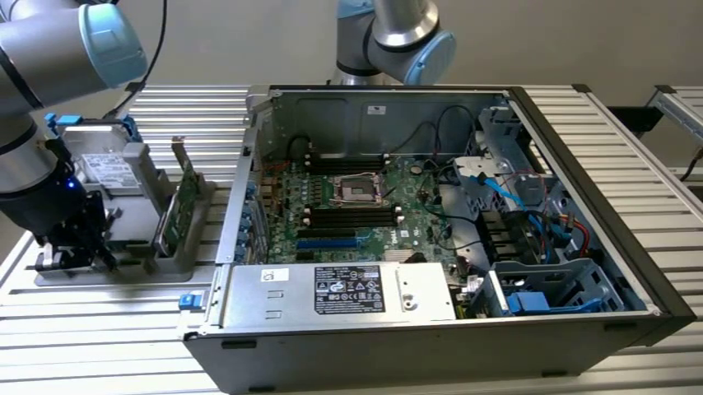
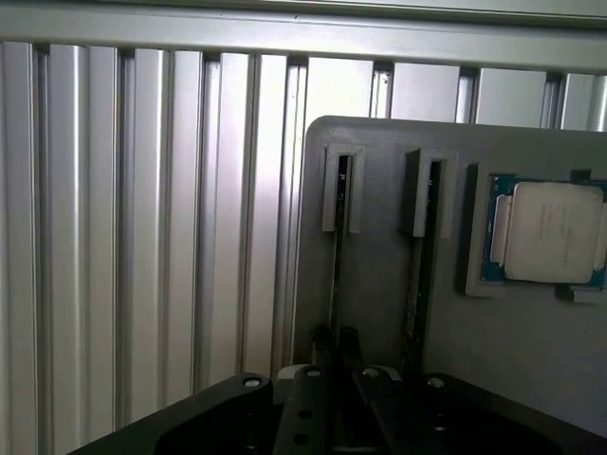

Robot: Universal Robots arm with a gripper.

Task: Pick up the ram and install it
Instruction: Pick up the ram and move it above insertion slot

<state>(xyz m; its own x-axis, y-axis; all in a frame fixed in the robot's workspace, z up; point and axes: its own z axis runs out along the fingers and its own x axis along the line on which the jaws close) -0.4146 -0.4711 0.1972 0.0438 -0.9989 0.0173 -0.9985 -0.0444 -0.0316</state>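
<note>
Pincer [image 2: 336,347]: sitting nearest the lens, with its two fingers [image 2: 323,343] drawn close together, one on each side of a thin board edge and seeming to be pinching it rather than gaping.
Held thing: the ram [image 2: 338,270] is lying edge-on in its slot, running straight out from between the fingers. It is sitting down in the slot, not lifted clear.
Just beside the pincer: a second stick [image 2: 421,265] is waiting in the neighbouring slot, apart from the fingers.
Under the pincer: the grey fixture [image 2: 379,161] is carrying both slots. The processor [image 2: 550,232] is resting in its pocket beyond the second stick.
Doing it well: by my judgement the lift is wanting to go straight up along the slot walls, with the grip kept square on the board, so it is neither twisting nor jamming.
Arm pose: the arm [image 1: 39,156] is reaching steeply down, with the wrist aiming the pincer vertically at the fixture.
Farther out: the expansion card [image 1: 181,206] is standing upright on the same fixture, and the ribbed desk [image 2: 142,246] is spreading beneath.
Farthest: the computer case [image 1: 363,123] is lying open well apart from the pincer, its memory slots [image 1: 349,216] flanking the socket.
</note>
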